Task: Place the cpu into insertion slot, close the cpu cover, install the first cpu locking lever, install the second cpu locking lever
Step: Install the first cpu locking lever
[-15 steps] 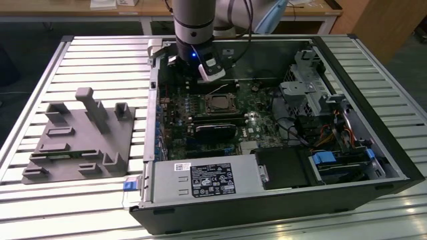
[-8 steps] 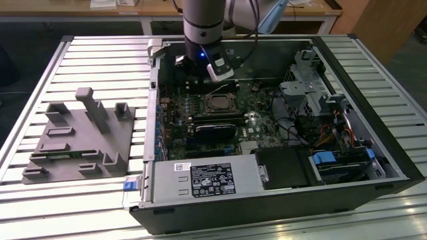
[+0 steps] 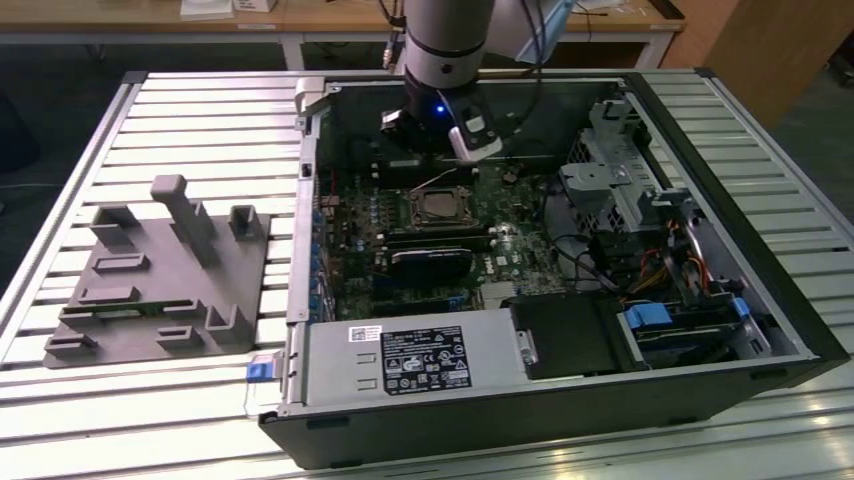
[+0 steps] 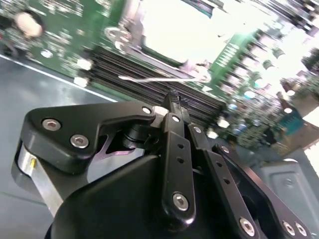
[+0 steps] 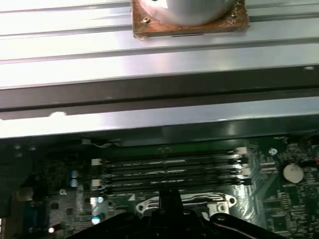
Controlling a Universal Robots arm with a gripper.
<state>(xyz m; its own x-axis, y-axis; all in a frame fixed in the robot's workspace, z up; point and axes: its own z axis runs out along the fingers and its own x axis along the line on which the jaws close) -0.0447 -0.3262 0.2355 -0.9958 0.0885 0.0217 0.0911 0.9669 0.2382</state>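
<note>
Surface: a bench of ribbed aluminium slats, bright and bare between items. At the exterior view's left a grey moulded fixture with upright posts rests on it. An open black computer case lies on its side at centre, close beside the fixture. In the first wrist view the arm's base stands on a copper-coloured plate fixed to the slats.

Room: a wooden desk stands behind the bench, with dark floor around it.

Work area: the arm reaches down into the case over the green circuit board. The jaws are closed together, tip to tip, with nothing seen between them. They hang just beyond the insertion slot, over the long memory slots.

The cpu sits in the slot, its top glaring white in the second wrist view. The cpu cover appears to lie flat around it. A thin wire locking lever runs close past the jaw tips; contact cannot be judged.

Markings: a large black label on the power supply carries white print and symbols too small to read. A blue tab projects at the case corner.
</note>
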